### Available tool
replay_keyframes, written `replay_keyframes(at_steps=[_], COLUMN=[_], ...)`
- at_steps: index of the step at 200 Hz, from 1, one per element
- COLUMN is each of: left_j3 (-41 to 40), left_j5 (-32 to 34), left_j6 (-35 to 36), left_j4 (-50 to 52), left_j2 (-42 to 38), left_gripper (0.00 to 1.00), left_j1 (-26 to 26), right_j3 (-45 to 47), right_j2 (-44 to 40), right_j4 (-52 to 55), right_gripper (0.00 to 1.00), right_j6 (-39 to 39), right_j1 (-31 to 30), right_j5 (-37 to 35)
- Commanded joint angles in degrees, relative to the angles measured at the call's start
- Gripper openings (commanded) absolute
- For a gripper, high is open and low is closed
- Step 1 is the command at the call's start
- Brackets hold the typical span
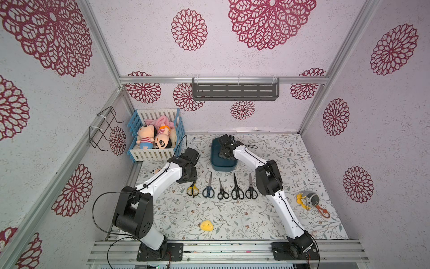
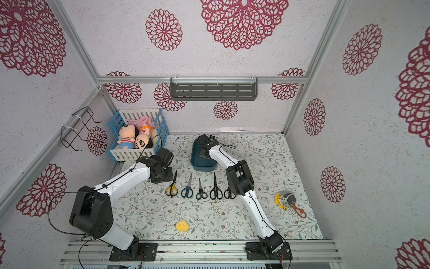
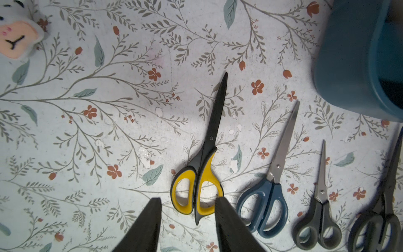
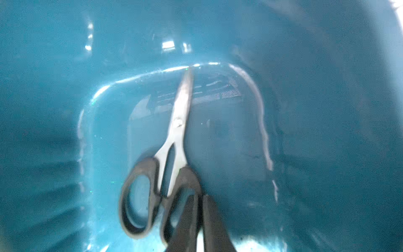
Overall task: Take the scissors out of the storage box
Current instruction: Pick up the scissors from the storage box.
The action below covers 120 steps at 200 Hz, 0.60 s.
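The storage box sits mid-frame in both top views. Its near wall is just above a row of five scissors on the desk. In the right wrist view the black-handled scissors lie on the box floor. Their blade tip touches the edge where floor meets wall, and the walls stand close all round.

The right arm rises from the lower right and bends over the box rim, wrist tipped down inside. The right end effector is pressed together on the rim of one handle loop.

The left arm reaches in from the lower left. The left end effector is spread above the handles of the yellow scissors and touches nothing.

In a top view the right arm's elbow covers part of the rightmost pair. A slatted crate of dolls stands to the upper left of the box. A yellow toy lies in the open lower middle of the desk, and a grey toy lies at right.
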<state>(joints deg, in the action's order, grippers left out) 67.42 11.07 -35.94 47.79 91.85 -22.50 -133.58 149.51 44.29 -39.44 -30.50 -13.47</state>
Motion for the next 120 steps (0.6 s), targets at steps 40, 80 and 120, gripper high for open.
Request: replay_keyframes(at_steps=[40, 80, 120], left_j3=[1.05, 2.56, 5.07], left_j5=[0.52, 0.62, 0.27], left_j6=[0.7, 0.68, 0.85], left_j4=[0.45, 0.32, 0.52], left_j2=[-0.76, -0.45, 0.91], left_gripper=[0.41, 0.41, 0.41], left_j1=[0.38, 0.35, 0.36], right_j3=[4.05, 4.95, 5.48], right_j2=[-3.29, -10.31, -16.05], right_j4=[0.13, -4.56, -3.29], right_gripper=[0.0, 0.0, 0.0], right_j6=[2.85, 5.51, 8.98], right_j1=[0.55, 0.53, 0.17], right_j5=[2.82, 3.48, 3.46])
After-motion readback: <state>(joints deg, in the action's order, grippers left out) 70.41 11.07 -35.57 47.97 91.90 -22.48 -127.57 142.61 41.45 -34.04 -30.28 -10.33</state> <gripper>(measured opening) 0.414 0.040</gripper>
